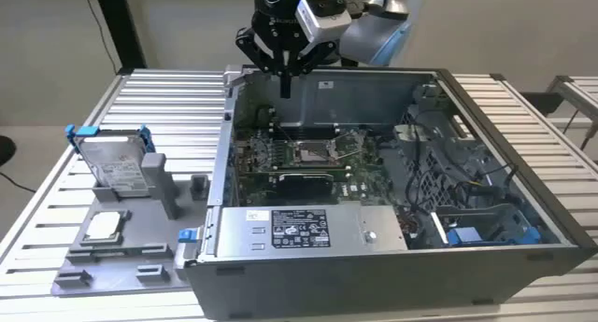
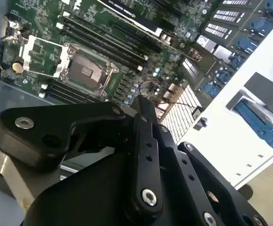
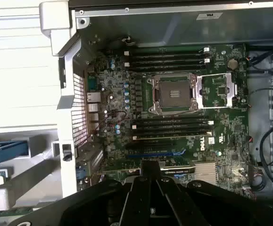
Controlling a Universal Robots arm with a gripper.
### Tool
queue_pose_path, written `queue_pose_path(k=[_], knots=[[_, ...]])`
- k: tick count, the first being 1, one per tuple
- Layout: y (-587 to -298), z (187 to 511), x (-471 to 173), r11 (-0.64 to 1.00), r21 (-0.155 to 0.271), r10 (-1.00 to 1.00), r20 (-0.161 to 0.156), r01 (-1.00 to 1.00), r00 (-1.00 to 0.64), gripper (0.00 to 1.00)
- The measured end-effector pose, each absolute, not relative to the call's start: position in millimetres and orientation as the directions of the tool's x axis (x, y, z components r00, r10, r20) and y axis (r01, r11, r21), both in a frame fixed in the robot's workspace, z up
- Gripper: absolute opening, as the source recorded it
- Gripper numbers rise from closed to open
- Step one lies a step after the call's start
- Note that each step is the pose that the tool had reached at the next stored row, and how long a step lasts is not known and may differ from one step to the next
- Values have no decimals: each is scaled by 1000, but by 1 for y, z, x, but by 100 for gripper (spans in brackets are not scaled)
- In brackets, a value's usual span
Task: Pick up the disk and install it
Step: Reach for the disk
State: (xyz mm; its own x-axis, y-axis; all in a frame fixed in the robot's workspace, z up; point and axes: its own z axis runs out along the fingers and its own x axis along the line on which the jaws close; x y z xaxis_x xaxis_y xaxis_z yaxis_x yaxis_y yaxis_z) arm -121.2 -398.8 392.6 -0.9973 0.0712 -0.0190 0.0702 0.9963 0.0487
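Observation:
The disk (image 1: 114, 162) stands tilted in a grey holder on the slatted table, at the exterior view's left of the open computer case. It is silver-grey with a white label and a blue carrier frame. My gripper (image 1: 285, 91) hangs over the case's rear left corner, well apart from the disk. Its fingers are pressed together, point down and hold nothing. In both wrist views the joined fingertips (image 3: 150, 165) (image 2: 139, 101) hover above the motherboard (image 3: 174, 117). A blue strip of the disk's carrier (image 3: 4, 149) shows beyond the case wall in the first wrist view.
The grey fixture plate (image 1: 140, 255) also carries a small square silver chip (image 1: 103, 226). Inside the case (image 1: 486, 259) are the open CPU socket (image 1: 313, 151), a power supply with a black label (image 1: 301, 231), loose black cables and a blue-lined drive bay (image 1: 467, 235).

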Motion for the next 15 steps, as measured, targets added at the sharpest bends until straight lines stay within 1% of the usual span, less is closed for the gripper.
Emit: queue_pose_path(k=[15], knots=[[-399,393,-123,996,49,71,-19,70,-997,0]])
